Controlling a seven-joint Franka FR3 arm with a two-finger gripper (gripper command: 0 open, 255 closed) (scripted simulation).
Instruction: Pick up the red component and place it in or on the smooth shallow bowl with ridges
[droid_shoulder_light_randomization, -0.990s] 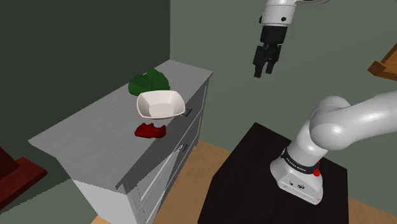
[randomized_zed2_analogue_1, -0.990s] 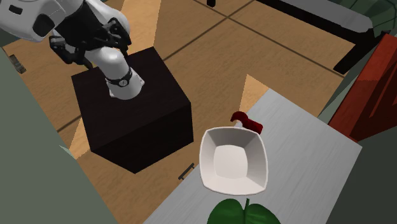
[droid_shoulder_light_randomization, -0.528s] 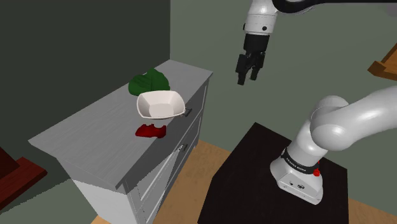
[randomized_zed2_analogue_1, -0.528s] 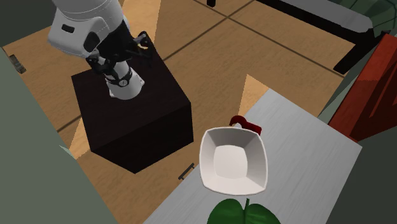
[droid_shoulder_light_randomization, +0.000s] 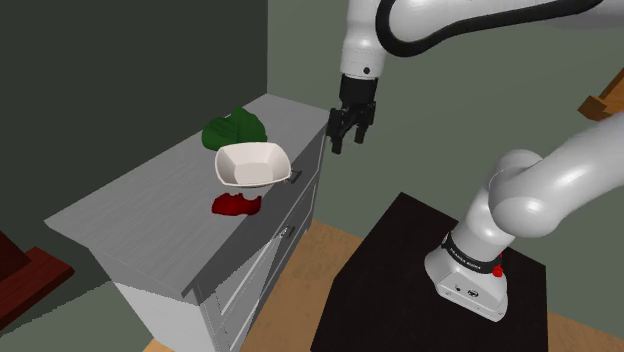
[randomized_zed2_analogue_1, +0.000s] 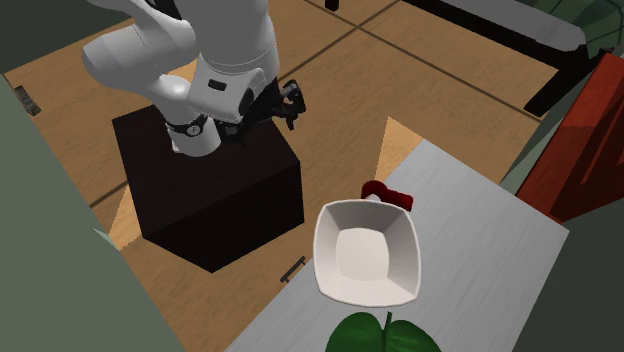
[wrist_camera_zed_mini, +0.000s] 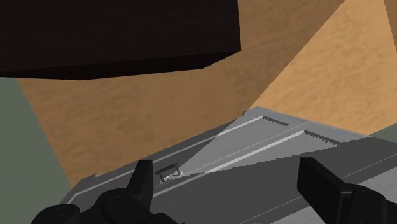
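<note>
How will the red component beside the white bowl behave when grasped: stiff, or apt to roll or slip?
The red component lies low on the cabinet top, so it probably will not roll. Its irregular outline suggests a grasp may slip. It looks small beside the bowl, so likely light.

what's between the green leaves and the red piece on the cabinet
The white bowl sits between the green leaves and the red component, plain in the shoulder and second exterior views.

No readable text; arm band (droid_shoulder_light_randomization: 470, 252) perhaps lettered.
</note>
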